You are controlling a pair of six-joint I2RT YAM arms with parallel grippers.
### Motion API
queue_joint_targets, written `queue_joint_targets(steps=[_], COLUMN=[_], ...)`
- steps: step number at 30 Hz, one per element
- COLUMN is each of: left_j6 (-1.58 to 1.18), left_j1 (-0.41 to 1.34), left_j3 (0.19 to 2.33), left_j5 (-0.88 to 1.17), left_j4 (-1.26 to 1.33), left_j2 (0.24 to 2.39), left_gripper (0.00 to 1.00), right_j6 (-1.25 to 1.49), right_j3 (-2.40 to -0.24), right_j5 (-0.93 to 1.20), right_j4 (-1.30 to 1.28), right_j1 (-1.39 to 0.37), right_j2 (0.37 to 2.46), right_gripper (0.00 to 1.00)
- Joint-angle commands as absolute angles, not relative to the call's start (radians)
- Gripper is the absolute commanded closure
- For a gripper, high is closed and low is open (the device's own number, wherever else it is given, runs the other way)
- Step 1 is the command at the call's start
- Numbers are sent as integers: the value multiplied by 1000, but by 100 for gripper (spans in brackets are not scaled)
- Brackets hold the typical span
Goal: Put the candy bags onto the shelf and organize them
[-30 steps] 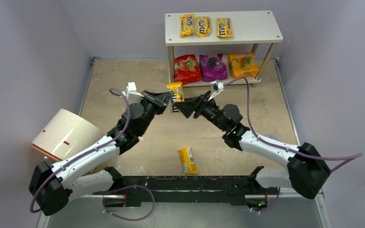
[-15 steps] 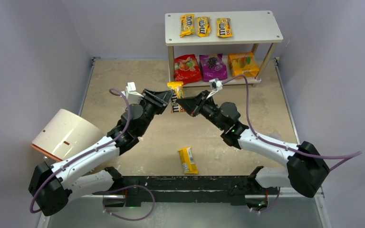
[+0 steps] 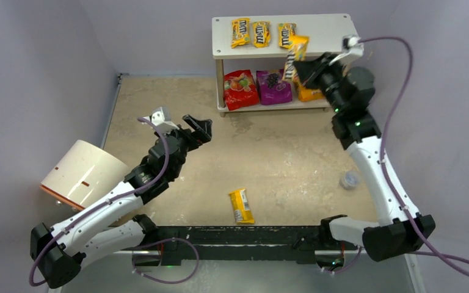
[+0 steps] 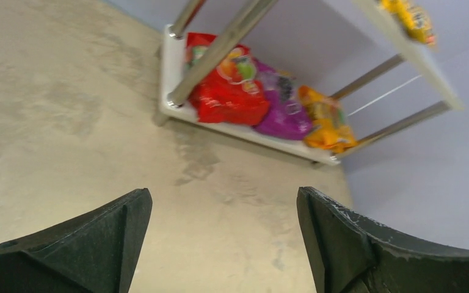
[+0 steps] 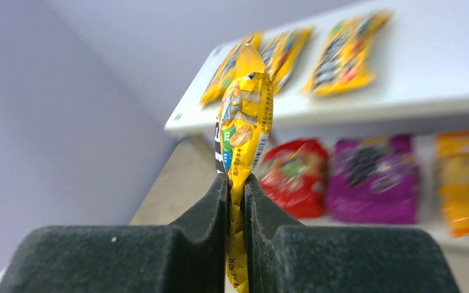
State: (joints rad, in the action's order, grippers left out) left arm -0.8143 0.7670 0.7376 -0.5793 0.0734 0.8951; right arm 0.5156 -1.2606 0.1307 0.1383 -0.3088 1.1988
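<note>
Right gripper (image 3: 300,65) is up at the front edge of the white two-tier shelf (image 3: 333,38), with its pads squeezed tight on a small yellow M&M's packet (image 3: 296,52). The right wrist view shows it best. The packet stands upright and edge-on, pinched somewhere below its middle, with most of it sticking up above the fingers and a bit hanging under them. From overhead it sits just right of the row already on the top board. I honestly can't tell whether it's touching the board or just hanging in front of it.

That row is three more yellow packets (image 3: 261,33), lying flat side by side on the left half of the shelf's top tier. On the bottom tier, left to right, are a red glossy pouch (image 3: 240,90), a purple pouch (image 3: 273,86) and an orange pouch (image 3: 312,93). The orange one is partly hidden behind the right arm in the overhead view.

Left gripper (image 3: 200,128) is well out in front of the shelf's left leg and pointing toward it. Its fingers are spread wide with only the sand-coloured tabletop (image 3: 281,152) showing between them.

The last yellow packet (image 3: 241,206) lies flat on the tabletop far in front of the shelf. A white cylinder with an orange rim (image 3: 82,174) lies on its side even further off, front-left of the shelf.
</note>
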Motion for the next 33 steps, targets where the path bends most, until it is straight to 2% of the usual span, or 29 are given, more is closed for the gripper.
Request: queue_joint_targets(steps=[1, 4, 10, 19, 28, 33], left_j6=[-719, -712, -708, -681, -659, -659], left_j1=[759, 748, 737, 729, 720, 719], left_j3=[710, 695, 671, 657, 656, 656], left_j5=[-687, -714, -735, -738, -731, -723], left_j4=[-69, -93, -141, -134, -122, -108], left_j2=[890, 889, 889, 911, 941, 951], left_gripper=[6, 5, 3, 1, 0, 0], right_j6=[421, 406, 365, 349, 336, 330], right_j3=[-1495, -1678, -1950, -2183, -2245, -2271], right_j5=[256, 338, 346, 322, 315, 319], right_j4=[-66, -134, -191, -208, -201, -166], right_j1=[-138, -56, -3, 25, 36, 46], right_j2=[1301, 1426, 1627, 1875, 1981, 2027], right_gripper=[89, 89, 86, 86, 79, 69])
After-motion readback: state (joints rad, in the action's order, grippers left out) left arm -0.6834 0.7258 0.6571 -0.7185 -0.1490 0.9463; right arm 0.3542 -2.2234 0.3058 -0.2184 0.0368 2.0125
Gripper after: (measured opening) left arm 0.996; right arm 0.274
